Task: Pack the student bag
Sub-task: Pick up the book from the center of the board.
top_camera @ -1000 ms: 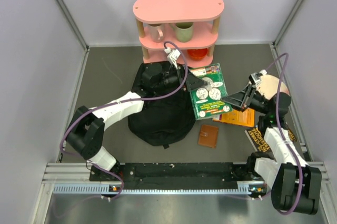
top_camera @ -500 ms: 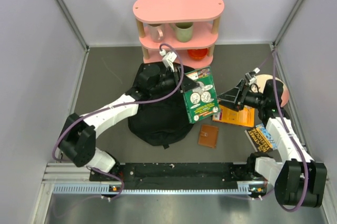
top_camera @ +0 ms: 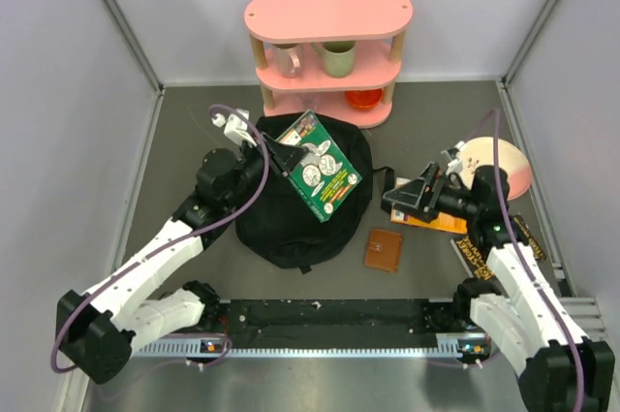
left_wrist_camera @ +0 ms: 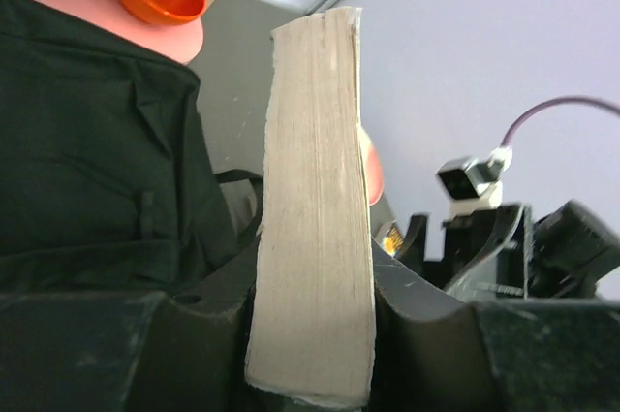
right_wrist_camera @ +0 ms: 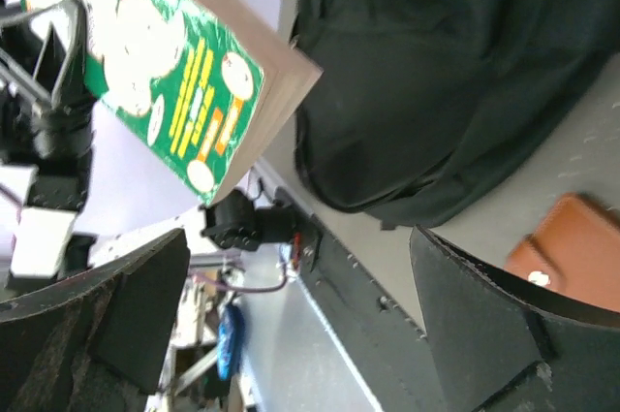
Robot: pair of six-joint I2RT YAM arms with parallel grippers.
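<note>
The left gripper point(top_camera: 279, 153) clamps a green book point(top_camera: 318, 168) over the black bag point(top_camera: 291, 223) at mid-table, apparently not touching it. The right gripper point(top_camera: 395, 201) gapes wide, empty, beside the bag.

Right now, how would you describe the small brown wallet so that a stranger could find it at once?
Start at the big black student bag in the middle of the table. Just off its near right edge, flat and apart from it, lies the wallet. It is small and plain brown, unlike the bright orange book beside it.
</note>
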